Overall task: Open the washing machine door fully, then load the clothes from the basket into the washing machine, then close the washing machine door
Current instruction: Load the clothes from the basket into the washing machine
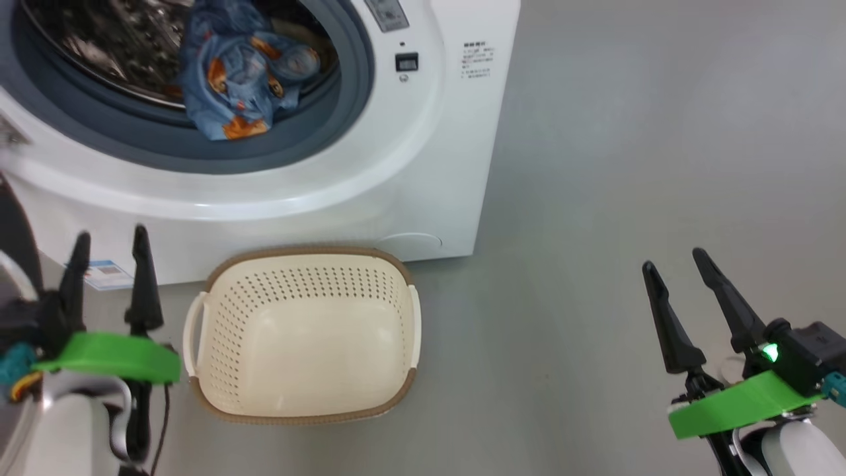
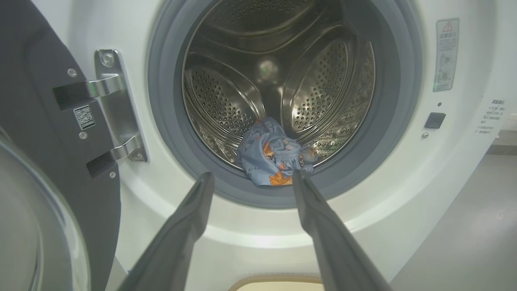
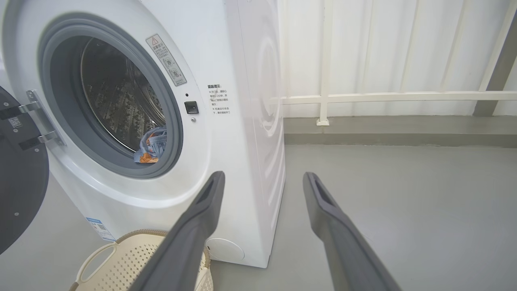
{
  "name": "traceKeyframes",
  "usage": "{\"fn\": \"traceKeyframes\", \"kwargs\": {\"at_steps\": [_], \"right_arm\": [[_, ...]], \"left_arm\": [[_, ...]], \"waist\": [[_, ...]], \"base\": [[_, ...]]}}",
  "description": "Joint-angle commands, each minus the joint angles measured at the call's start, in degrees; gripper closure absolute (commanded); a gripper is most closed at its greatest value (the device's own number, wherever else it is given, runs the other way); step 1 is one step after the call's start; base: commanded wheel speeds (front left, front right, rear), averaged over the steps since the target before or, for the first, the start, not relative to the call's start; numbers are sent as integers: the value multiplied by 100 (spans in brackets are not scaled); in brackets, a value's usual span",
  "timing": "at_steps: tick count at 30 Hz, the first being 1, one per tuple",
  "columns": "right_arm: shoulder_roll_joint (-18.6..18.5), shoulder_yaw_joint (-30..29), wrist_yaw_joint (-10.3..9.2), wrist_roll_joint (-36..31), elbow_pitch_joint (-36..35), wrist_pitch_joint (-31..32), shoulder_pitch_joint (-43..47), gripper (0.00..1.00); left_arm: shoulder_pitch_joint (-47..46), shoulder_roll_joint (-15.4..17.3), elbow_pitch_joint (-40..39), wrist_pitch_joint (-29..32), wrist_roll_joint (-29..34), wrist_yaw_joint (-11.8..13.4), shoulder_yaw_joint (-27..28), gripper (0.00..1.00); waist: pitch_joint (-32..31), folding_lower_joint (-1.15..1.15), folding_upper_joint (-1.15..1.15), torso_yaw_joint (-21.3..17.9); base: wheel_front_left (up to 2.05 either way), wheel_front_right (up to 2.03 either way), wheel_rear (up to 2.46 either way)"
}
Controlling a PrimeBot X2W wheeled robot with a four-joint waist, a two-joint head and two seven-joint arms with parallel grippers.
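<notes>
Both grippers stand spread and hold nothing. The left gripper (image 1: 111, 237) hovers beside the basket (image 1: 297, 252), near its left handle (image 1: 192, 324). The right gripper (image 1: 673, 259) is well off to the right over bare floor (image 1: 595, 165). No garment shows in the basket, which sits on the floor just in front of the washing machine (image 1: 423, 165). The clothes (image 1: 238, 73) lie bunched at the mouth of the steel drum (image 2: 226, 93), with a fold of blue printed fabric drooping over the lower part of the grey rubber ring (image 2: 404, 101). The washing machine door (image 2: 48, 141) stands swung out on its hinge (image 2: 117, 109) at the left of the opening.

Loading looks all but finished, so the step in hand is most likely drawing back from the drum to close the door. The next move probably calls for backing away to get at the door, with the clothes left as they lie. After that, the left arm would need to reach behind the door's outer edge and push it shut.
</notes>
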Motion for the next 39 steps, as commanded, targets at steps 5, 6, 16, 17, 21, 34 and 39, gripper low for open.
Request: {"fn": "traceKeyframes", "kwargs": {"at_steps": [5, 6, 16, 17, 21, 34, 39], "right_arm": [[-180, -18, 26, 31, -111, -28, 269, 0], [-192, -29, 26, 36, -112, -28, 308, 0], [-231, -83, 26, 61, -108, -28, 662, 0], [-231, -84, 26, 67, -109, -28, 689, 0], [-251, -108, 26, 90, -107, -28, 795, 0], [-247, -213, 26, 102, -130, -28, 1086, 0], [-239, -243, 26, 104, -148, -28, 1118, 0]], "left_arm": [[551, 71, -422, -37, 62, 3, 296, 0], [650, 66, -468, -37, 66, 3, 321, 0], [1524, 79, -921, -37, 60, 3, 419, 0], [1581, 82, -961, -37, 57, 3, 428, 0], [1785, 75, -1110, -37, 59, 3, 452, 0], [2401, 1, -1486, -37, 34, 3, 539, 0], [2459, 12, -1554, -37, -11, 3, 522, 0]], "waist": [[-419, 0, 0, 244], [-459, 0, 0, 260], [-820, 0, 0, 344], [-836, 0, 0, 348], [-911, 0, 0, 369], [-1156, 0, 0, 357], [-1161, 0, 0, 360]], "base": [[0, 0, 0], [0, 0, 0], [0, 0, 0], [0, 0, 0], [0, 0, 0], [0, 0, 0], [0, 0, 0]]}}
